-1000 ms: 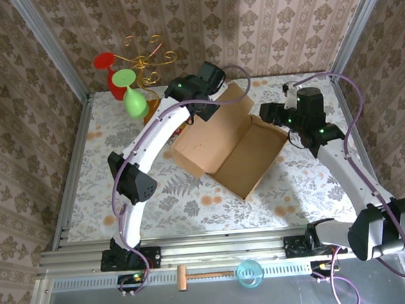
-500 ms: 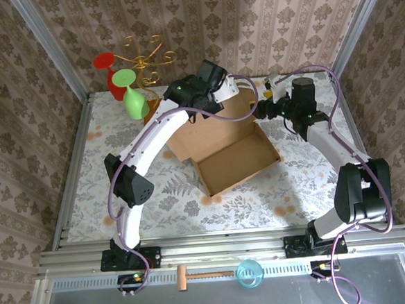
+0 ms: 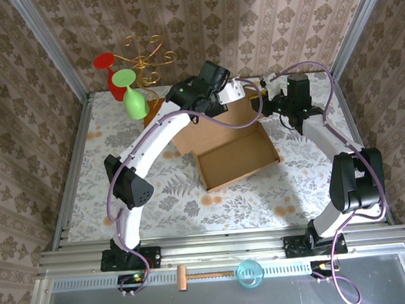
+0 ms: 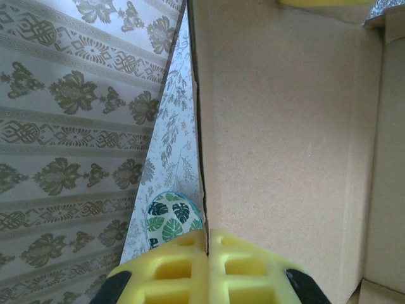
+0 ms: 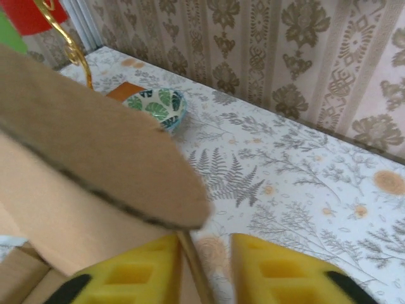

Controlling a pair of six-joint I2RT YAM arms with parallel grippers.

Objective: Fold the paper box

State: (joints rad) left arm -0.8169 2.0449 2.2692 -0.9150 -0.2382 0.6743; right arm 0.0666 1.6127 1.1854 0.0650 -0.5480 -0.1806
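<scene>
On my overhead feed the fern-print table takes up the middle of the frame, and the paper box lies just above centre, its shallow tray open upward and its far panel raised toward the top of the picture. The left arm arcs from the lower left up to that raised panel, and the right arm bends in from the right edge to the same spot. At the upper left I see a gold wire stand with a red glass and a green glass hanging on it. On my left wrist feed the box fills the right side, and the left gripper at the bottom has its yellow pads pressed together, pinching the panel's edge in the seam. A leaf-patterned bowl sits just beside it on the table. On my right wrist feed a rounded flap of the box crosses the left half, the same bowl shows above it, and the right gripper stands slightly spread, a cardboard edge in the gap, clear of the right-hand pad
</scene>
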